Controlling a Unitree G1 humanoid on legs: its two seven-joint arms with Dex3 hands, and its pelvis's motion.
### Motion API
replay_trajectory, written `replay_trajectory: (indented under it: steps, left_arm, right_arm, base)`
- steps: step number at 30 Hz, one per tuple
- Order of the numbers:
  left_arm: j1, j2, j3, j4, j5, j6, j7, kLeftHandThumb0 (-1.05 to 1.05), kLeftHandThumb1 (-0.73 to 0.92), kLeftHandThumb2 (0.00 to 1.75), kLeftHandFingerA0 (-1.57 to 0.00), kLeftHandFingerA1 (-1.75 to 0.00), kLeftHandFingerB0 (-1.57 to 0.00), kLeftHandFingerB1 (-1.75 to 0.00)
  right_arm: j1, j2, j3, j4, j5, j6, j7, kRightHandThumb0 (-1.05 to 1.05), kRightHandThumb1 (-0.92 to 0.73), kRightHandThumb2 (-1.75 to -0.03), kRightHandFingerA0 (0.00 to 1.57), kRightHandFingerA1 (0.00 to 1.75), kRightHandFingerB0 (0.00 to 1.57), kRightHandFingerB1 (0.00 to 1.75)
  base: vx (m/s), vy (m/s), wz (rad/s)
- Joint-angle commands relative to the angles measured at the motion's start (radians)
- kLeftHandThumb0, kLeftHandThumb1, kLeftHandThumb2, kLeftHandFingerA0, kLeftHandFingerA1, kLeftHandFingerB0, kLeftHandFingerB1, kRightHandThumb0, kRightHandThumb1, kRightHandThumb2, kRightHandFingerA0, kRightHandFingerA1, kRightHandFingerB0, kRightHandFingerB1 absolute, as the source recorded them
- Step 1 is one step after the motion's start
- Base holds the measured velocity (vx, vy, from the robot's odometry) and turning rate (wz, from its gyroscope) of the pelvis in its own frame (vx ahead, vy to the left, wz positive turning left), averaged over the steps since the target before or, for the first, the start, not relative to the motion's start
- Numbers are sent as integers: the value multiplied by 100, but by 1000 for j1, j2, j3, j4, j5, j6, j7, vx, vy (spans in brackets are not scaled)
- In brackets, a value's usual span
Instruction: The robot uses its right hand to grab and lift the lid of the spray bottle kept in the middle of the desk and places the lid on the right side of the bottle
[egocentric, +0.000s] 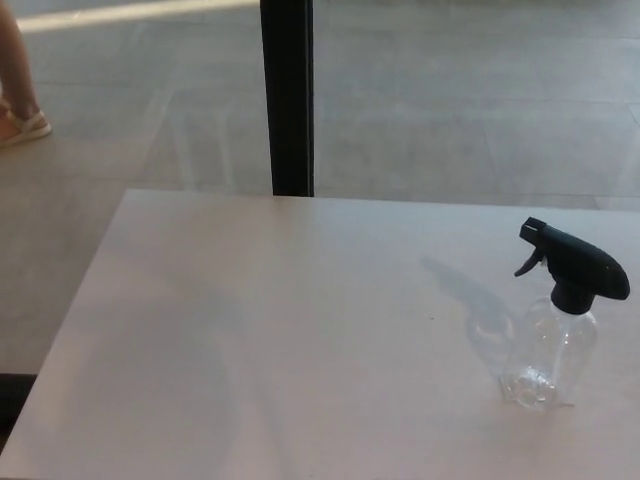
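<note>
neither hand shows yet. your clear spray bottle (545, 360) stands upright at the desk (250, 340) 's right side; it looks light and tippy (probably empty), so pinch the black lid (578, 268) at its collar.

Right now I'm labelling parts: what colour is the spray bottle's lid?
Black: the trigger lid tops the clear spray bottle, plain in the head view.
</note>
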Motion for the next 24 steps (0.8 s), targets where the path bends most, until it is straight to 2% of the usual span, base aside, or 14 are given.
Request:
replay_trajectory:
  steps: [1,5,6,7,8,10,11,12,13,15,19,22,23,24]
  left_arm:
    - [5,25,2,3,-22,-15,-15,-45,56,57,-70,-60,-61,-46]
    - [10,30,-21,1,1,-22,-28,-52,62,59,-67,-58,-67,-50]
    - [8,30,-17,-1,-4,-15,-29,-54,61,59,-68,-59,-67,-51]
    - [9,31,-13,-2,-8,-11,-33,-56,61,58,-68,-58,-68,-51]
    - [8,32,-10,-2,-12,-8,-36,-55,60,58,-70,-59,-70,-53]
    - [11,32,-9,0,-13,-7,-41,-55,60,58,-70,-56,-66,-51]
    - [9,33,-8,3,-14,0,-40,-56,59,58,-68,-55,-65,-51]
    - [8,34,-6,5,-16,10,-45,-57,59,58,-67,-53,-63,-49]
    - [10,35,-5,8,-17,11,-54,-59,61,58,-64,-52,-59,-47]
    - [11,37,-12,6,-11,7,-63,-61,62,59,-64,-50,-61,-47]
    - [8,38,-13,5,-12,17,-73,-64,62,59,-64,-49,-55,-43]
    - [5,41,-19,9,-4,17,-68,-65,64,60,-63,-48,-53,-42]
    - [5,40,-14,9,-9,19,-69,-66,62,59,-64,-49,-56,-43]
    - [6,40,-11,9,-14,18,-74,-65,63,60,-62,-50,-54,-44]
  right_arm:
    - [13,-28,143,-292,-102,93,53,-105,-66,-107,0,18,0,10]
    - [26,-51,238,-584,-113,203,130,-91,-54,-98,2,40,8,36]
    - [34,-59,258,-648,-109,229,152,-93,-66,-61,2,57,10,35]
    - [36,-73,281,-675,-136,211,169,-94,-58,-97,3,56,2,35]
    - [37,-85,300,-706,-146,220,185,-92,-61,-68,4,49,12,30]
    - [39,-112,346,-781,-152,274,240,-79,-52,-94,10,53,0,38]
    - [37,-117,369,-792,-165,273,259,-39,-29,-93,1,52,0,49]
    - [36,-124,399,-815,-179,292,281,-73,-47,-90,7,50,1,39]
    - [32,-130,424,-831,-185,303,307,-38,-31,-92,1,52,0,49]
    - [25,-129,478,-864,-211,295,339,-68,-56,-58,17,42,20,28]
    - [25,-130,551,-904,-236,333,373,-74,-47,-81,21,45,17,39]
    - [26,-127,597,-928,-247,352,385,-74,-59,-59,27,37,22,28]
    - [22,-134,626,-944,-267,367,396,-82,-51,-88,18,48,15,40]
    - [16,-139,650,-957,-279,383,406,-84,-66,-61,23,40,20,27]
  base:
    - [0,0,0]
    - [0,0,0]
    - [0,0,0]
    - [0,0,0]
    - [0,0,0]
    - [0,0,0]
    - [0,0,0]
    - [0,0,0]
    - [0,0,0]
    - [0,0,0]
    - [0,0,0]
    - [0,0,0]
    - [0,0,0]
    - [0,0,0]
